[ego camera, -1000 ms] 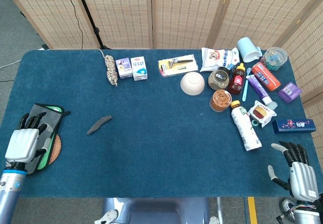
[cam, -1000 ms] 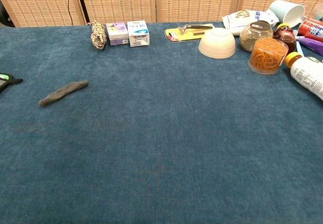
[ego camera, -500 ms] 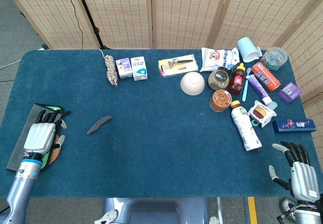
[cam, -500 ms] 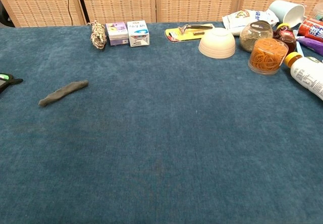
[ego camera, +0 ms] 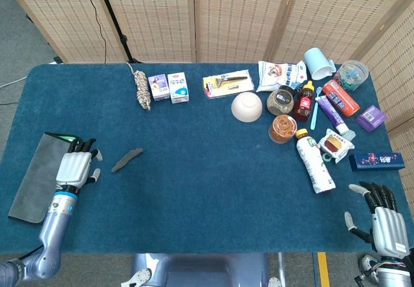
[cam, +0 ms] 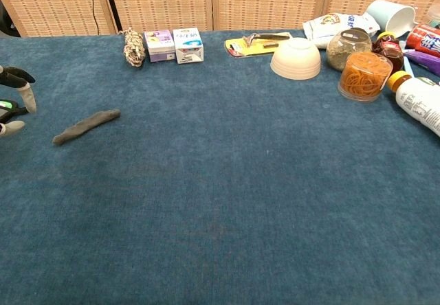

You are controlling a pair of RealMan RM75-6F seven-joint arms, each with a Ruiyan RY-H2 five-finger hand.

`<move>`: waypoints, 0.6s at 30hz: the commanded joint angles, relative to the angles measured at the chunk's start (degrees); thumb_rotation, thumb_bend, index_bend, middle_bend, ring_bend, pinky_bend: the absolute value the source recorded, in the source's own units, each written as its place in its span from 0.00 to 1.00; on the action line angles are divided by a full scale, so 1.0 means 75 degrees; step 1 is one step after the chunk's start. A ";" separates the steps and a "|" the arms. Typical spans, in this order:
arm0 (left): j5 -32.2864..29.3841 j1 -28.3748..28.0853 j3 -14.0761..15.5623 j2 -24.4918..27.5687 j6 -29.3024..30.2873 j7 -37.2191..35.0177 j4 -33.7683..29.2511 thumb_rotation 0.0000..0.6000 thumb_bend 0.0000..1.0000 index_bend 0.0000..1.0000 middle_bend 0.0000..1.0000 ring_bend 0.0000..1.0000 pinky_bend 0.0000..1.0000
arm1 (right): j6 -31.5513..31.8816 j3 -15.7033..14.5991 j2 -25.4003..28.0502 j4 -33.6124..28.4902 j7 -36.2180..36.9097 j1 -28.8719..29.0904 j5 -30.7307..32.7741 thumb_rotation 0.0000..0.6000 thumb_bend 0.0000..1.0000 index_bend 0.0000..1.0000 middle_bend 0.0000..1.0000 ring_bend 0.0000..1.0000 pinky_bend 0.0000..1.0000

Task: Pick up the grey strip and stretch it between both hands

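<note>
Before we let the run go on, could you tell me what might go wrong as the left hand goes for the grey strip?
1. The grey strip lies flat on the blue cloth, so the left hand may drag it or snag the cloth instead of lifting it.
2. The right hand waits at the near right corner; reaching across, it could brush the white bottle.

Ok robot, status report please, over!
Left hand open, beside the flat grey strip, not touching. Right hand open at the near right table edge. Nothing between left hand and strip.
</note>
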 commanded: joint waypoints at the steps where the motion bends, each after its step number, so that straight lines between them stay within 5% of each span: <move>1: -0.0082 -0.0111 0.0017 -0.0136 -0.0083 0.0057 0.0141 1.00 0.36 0.46 0.14 0.15 0.01 | 0.0021 -0.0002 0.0000 0.0006 0.0008 -0.0016 0.0005 1.00 0.39 0.25 0.18 0.10 0.00; 18: -0.0602 -0.0534 0.0161 -0.0716 -0.0217 0.0463 0.0388 1.00 0.36 0.46 0.14 0.15 0.01 | 0.0145 -0.0027 0.0034 0.0092 0.0166 -0.0165 0.0065 1.00 0.39 0.25 0.18 0.10 0.00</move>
